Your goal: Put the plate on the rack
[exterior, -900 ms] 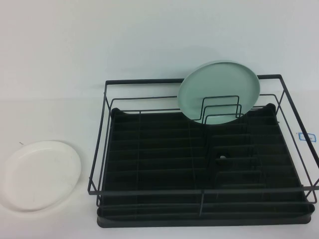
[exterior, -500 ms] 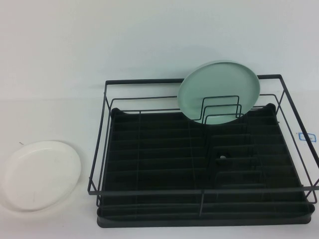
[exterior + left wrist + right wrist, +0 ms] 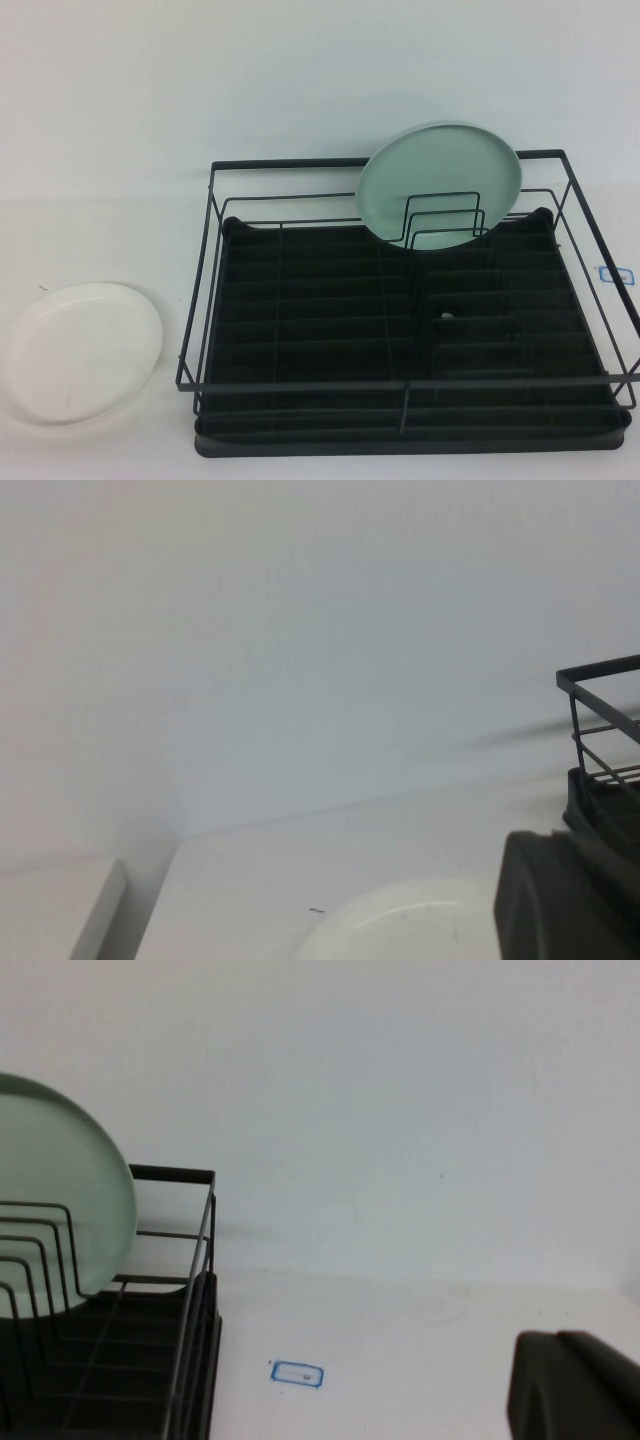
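Note:
The white plate [image 3: 82, 350] lies flat on the white table at the front left, left of the rack; its far rim also shows in the left wrist view [image 3: 400, 925]. The black wire rack [image 3: 320, 320] stands right of centre, and a corner of it shows in the left wrist view [image 3: 600, 680] and in the right wrist view [image 3: 170, 1173]. Neither gripper shows in the high view. A dark part of my left gripper [image 3: 570, 895] shows near the plate and the rack's corner. A dark part of my right gripper [image 3: 575, 1385] shows over bare table right of the rack.
A pale mint-green plate [image 3: 440, 190] stands upright in the wire dividers at the rack's back right; it also shows in the right wrist view [image 3: 50, 1190]. A small blue rectangle mark [image 3: 615, 274] is on the table right of the rack.

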Robot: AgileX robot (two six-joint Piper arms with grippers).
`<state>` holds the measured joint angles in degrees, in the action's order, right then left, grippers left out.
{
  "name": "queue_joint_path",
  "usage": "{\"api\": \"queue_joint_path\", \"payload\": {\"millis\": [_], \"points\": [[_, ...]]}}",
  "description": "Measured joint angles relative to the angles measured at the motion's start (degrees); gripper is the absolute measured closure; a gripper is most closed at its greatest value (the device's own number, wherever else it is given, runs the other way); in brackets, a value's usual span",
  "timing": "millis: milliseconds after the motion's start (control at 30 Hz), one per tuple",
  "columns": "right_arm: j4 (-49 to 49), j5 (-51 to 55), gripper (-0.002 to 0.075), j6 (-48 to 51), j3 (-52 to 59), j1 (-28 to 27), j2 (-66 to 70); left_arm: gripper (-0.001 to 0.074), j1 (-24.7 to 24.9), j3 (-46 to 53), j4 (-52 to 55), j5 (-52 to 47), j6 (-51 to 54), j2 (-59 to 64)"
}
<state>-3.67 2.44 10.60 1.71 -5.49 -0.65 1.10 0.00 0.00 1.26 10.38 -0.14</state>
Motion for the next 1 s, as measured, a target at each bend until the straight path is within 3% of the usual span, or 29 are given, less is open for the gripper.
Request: {"api": "queue_joint_path", "payload": {"millis": [400, 533, 667, 800, 1000], "points": [[-1.95, -4.69, 0.0707, 1.08, -0.14, 0.00, 0.00, 0.0735, 0.00, 0.00, -1.64, 2.69, -0.90, 0.00], [-1.98, -0.94, 0.0707, 1.33, -4.15, 0.00, 0.00, 0.0735, 0.00, 0.00, -13.58, 4.62, -14.48, 0.00], [-2.00, 3.97, 0.0707, 1.47, -11.88, 0.00, 1.71, 0.0735, 0.00, -6.56, -14.13, -7.88, -18.51, 0.12], [-3.01, 13.69, 0.0707, 1.47, -20.71, 0.00, 7.96, 0.0735, 0.00, -14.07, -12.25, -12.98, -18.51, 1.08], [-5.40, 24.54, 0.0707, 1.47, -33.19, 0.00, 20.18, 0.0735, 0.00, -22.30, -8.98, -20.02, -20.23, 15.44]]}}
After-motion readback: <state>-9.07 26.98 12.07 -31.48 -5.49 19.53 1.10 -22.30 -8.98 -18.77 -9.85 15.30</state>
